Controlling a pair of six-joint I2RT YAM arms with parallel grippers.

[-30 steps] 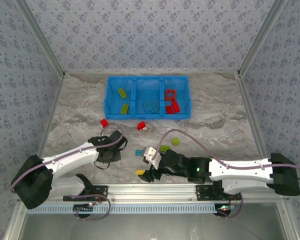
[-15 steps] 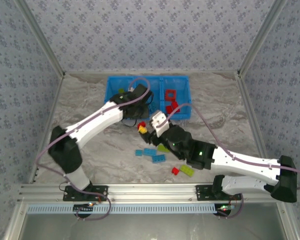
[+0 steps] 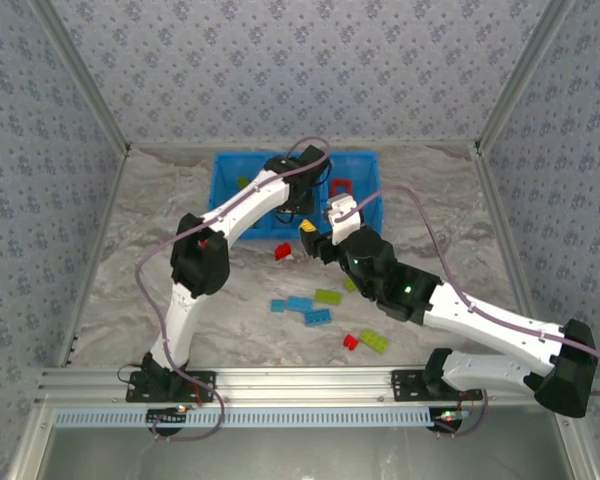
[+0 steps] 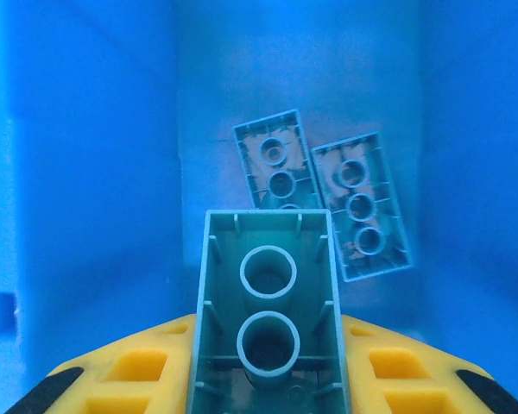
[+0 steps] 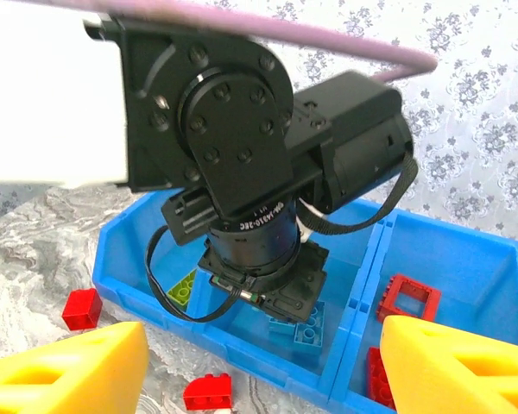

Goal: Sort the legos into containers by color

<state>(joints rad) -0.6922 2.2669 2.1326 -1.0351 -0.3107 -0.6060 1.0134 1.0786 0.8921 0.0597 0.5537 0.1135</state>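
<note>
And here a light blue rectangular plastic brick [image 4: 268,259] is being gripped by the left gripper [image 4: 268,332]. The jaws are being pressed almost shut on its long sides, with its hollow underside turned to the wrist camera. Straight past those jaws, the middle compartment of the bright blue plastic bin [image 3: 230,230] is being looked into. Two more light blue bricks [image 4: 276,159] are being shown lying side by side on its floor, just beyond the held brick's far end.

Over to the right gripper [image 5: 263,362]: it is being held partly open, and nothing is being carried between its yellow fingers [image 5: 69,366]. Ahead of these jaws, the left arm's black wrist is being seen hanging over the middle compartment. Ahead and to the right, an open red rectangular frame [image 5: 407,297] is being shown in the right compartment. Ahead and to the left, a lime green brick [image 5: 181,289] is being shown in the left compartment.

Outside the bin, on the marbled table [image 3: 160,260], one red brick [image 5: 82,308] is being seen left of the jaws. A second red brick [image 5: 207,392] is lying just in front of them. Behind the right jaws, toward the arm bases, loose legos [image 3: 318,317] in light blue, lime green and red are being shown scattered on the table.
</note>
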